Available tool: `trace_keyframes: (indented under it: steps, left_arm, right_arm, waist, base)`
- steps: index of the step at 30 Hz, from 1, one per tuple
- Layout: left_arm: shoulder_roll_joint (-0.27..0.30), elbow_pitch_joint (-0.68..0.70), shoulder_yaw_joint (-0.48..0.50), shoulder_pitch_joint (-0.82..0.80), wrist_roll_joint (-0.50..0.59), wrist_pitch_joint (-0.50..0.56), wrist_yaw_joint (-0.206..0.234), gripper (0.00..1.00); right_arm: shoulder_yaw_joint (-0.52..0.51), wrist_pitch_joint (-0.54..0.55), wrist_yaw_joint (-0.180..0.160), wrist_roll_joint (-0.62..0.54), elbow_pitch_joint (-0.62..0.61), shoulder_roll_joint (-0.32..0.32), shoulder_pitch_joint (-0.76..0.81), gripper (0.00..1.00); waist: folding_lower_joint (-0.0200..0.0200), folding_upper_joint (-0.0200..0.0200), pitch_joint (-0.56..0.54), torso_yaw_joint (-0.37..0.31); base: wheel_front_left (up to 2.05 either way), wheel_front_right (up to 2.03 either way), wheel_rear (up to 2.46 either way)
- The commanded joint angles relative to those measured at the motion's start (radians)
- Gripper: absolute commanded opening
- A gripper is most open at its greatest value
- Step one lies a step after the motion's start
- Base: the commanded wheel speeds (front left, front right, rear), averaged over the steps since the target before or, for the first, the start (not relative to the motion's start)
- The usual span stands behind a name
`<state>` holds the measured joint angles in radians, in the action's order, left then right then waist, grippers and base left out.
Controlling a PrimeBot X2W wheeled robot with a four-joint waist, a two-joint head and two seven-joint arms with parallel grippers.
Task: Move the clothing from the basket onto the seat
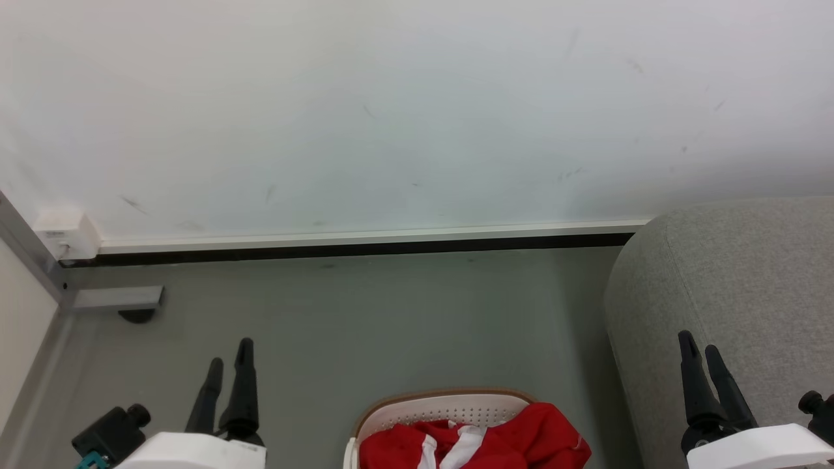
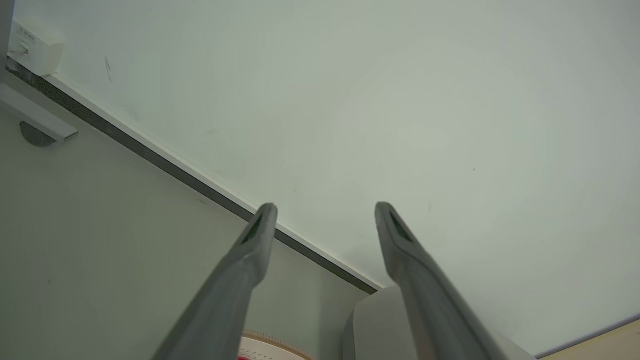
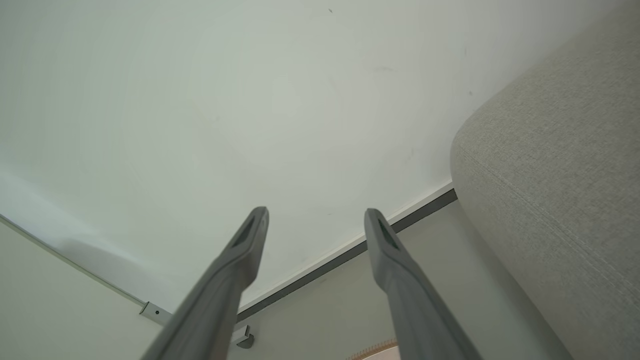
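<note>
The left hand (image 1: 230, 357) stands at the lower left of the head view with its two dark fingers (image 2: 240, 272) spread wide and nothing between them. The left wrist view confirms an empty gap that looks onto the wall (image 2: 400, 100). The right hand (image 1: 698, 346) stands at the lower right in the same condition: jaws wide, nothing held, fingers raised in front of the rounded end of the seat (image 1: 736, 280). Neither hand touches a task item. Between the two hands, at the bottom edge of the head view, the basket (image 1: 443, 395) rests on the grey floor (image 1: 391, 319), near the seat; whether the two touch cannot be told. Its far tan rim and part of its perforated wall are in frame. The clothing (image 1: 521, 436) lies bunched inside the basket, with white stripes near the middle and a red fold riding over the rim on the side nearest the seat. Progress assessment: the transfer has not begun. No step is complete, and the garment is ungrasped in its start location. The outstanding steps are estimated as follows: lower one hand into the basket, close it on a fold of the clothing, lift the fabric clear of the rim, carry it across to the seat, and release it there. The right hand is the better placed of the two, being on the seat side.
</note>
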<state>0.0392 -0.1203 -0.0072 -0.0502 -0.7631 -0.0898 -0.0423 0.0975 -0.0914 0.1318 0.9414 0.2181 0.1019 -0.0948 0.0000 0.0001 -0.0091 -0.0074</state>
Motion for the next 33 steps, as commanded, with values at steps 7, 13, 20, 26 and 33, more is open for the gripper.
trace_keyframes:
  steps: [7, 13, 20, 26, 33]
  left_arm:
    - [0.010, 0.029, -0.018, 0.009, 0.130, -0.034, 0.017, 1.00]
    - [0.011, 0.039, -0.030, 0.014, 0.202, -0.050, 0.023, 1.00]
    - [0.011, 0.048, -0.034, 0.018, 0.278, -0.069, 0.027, 1.00]
    - [0.012, 0.054, -0.039, 0.020, 0.338, -0.085, 0.032, 1.00]
    - [0.012, 0.050, -0.043, 0.023, 0.402, -0.101, 0.032, 1.00]
  right_arm:
    - [0.037, -0.032, -0.001, -0.133, -0.005, 0.025, -0.006, 1.00]
    - [0.056, -0.048, -0.001, -0.198, -0.002, 0.033, -0.005, 1.00]
    - [0.074, -0.067, -0.001, -0.262, -0.005, 0.039, -0.010, 1.00]
    - [0.089, -0.082, -0.001, -0.310, -0.008, 0.043, -0.017, 1.00]
    - [0.106, -0.099, -0.001, -0.364, -0.007, 0.049, -0.015, 1.00]
  waist:
    - [0.0000, -0.0001, -0.005, -0.002]
    - [0.0000, -0.0001, -0.005, -0.003]
    - [0.0000, -0.0001, -0.005, -0.006]
    - [0.0000, -0.0001, -0.004, -0.009]
    - [0.0000, -0.0001, -0.001, -0.011]
  base:
    - [0.00, 0.00, 0.00]
    - [0.00, 0.00, 0.00]
    - [0.00, 0.00, 0.00]
    - [0.00, 0.00, 0.00]
    - [0.00, 0.00, 0.00]
